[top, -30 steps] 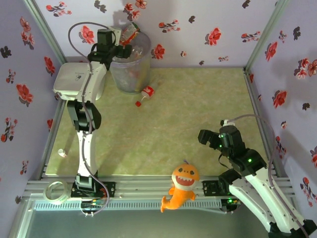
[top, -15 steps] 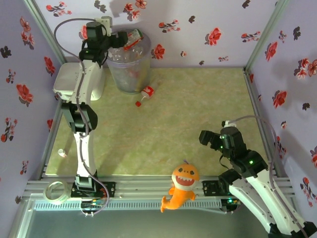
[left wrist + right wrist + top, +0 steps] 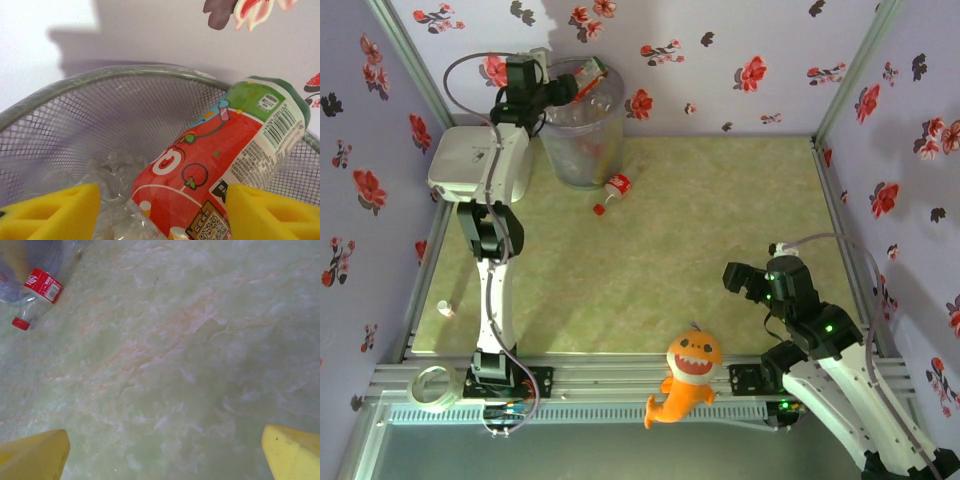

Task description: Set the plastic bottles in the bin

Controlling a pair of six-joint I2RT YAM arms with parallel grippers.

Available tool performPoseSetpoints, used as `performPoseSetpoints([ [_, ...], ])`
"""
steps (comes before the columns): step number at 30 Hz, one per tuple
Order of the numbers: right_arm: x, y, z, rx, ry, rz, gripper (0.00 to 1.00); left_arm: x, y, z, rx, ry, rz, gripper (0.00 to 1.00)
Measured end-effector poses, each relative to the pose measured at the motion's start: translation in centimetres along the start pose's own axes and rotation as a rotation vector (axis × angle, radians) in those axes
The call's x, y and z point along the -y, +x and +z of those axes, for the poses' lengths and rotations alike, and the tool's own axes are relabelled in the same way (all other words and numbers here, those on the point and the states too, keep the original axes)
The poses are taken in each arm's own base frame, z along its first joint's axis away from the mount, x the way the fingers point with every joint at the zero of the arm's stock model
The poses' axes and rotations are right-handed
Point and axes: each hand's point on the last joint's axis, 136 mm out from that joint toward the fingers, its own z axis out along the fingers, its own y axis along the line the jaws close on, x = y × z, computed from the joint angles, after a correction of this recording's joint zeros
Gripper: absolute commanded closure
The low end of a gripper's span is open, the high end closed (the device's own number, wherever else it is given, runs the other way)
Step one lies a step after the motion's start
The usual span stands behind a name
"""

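Step in hand: dropping the red-labelled bottle point(image 3: 220, 160) into the bin point(image 3: 75, 90) at the far left. Its green end reaches the far rim, and it is already released in the bin. The left arm is raised and stretched far, with the left claw point(image 3: 560, 92) above the bin. Its jaws stand apart and grip nothing. 1 bottle point(image 3: 615, 190) lies on the surface beside the bin. The right claw point(image 3: 745, 280) hangs wide open and empty.

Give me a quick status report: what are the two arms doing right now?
Left gripper above bin, red-labelled bottle in the bin beyond its fingers, not held. Right gripper open over table. One red-capped bottle lies beside bin. Nothing in the way.
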Motion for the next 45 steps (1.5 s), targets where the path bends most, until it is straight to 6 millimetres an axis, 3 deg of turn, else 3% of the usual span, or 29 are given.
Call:
performPoseSetpoints([
  [4, 0.0, 0.1, 0.2, -0.007, 0.004, -0.001, 0.01, 0.1, 0.2, -0.4, -0.018, -0.004, 0.034, 0.30],
  [9, 0.0, 0.2, 0.8, -0.028, 0.020, -0.005, 0.01, 0.4, 0.6, -1.7, -0.054, -0.007, 0.068, 0.15],
  [13, -0.1, 0.1, 0.8, -0.023, 0.016, -0.004, 0.01, 1.7, -1.4, -4.4, -0.025, 0.007, 0.096, 0.10],
  [16, -0.2, -0.1, 0.8, -0.015, 0.011, -0.003, 0.01, 3.4, -4.6, -8.2, 0.043, 0.024, 0.130, 0.09],
  [20, -0.4, -0.3, 0.9, -0.010, 0.006, -0.001, 0.01, 5.8, -8.5, -15.2, 0.148, 0.044, 0.175, 0.09],
  [22, -0.5, -0.5, 1.0, -0.005, 0.003, -0.001, 0.01, 6.6, -9.2, -18.7, 0.189, 0.052, 0.183, 0.10],
  [24, -0.7, -0.6, 1.1, -0.002, 0.000, 0.000, 0.01, 7.2, -8.7, -21.7, 0.212, 0.059, 0.187, 0.11],
  [28, -0.8, -0.8, 1.3, 0.002, -0.003, 0.000, 0.01, 7.3, -4.1, -24.5, 0.179, 0.074, 0.186, 0.11],
  [31, -0.9, -0.9, 1.3, 0.004, -0.004, 0.001, 0.01, 6.7, 1.9, -24.2, 0.086, 0.079, 0.173, 0.11],
  [36, -1.2, -1.3, 1.4, 0.022, -0.018, 0.004, 0.01, 4.2, 13.2, -21.8, -0.127, 0.055, 0.110, 0.11],
  [38, -1.4, -1.4, 1.5, 0.032, -0.025, 0.007, 0.01, 3.2, 16.6, -21.0, -0.194, 0.036, 0.083, 0.10],
  [41, -1.3, -1.1, 1.8, 0.027, -0.025, 0.007, 0.01, 2.8, 20.0, -19.5, -0.253, 0.032, 0.055, 0.10],
  [45, -1.1, -1.0, 1.7, 0.031, -0.028, 0.008, 0.01, 2.9, 23.1, -16.3, -0.294, 0.044, 0.025, 0.17],
])
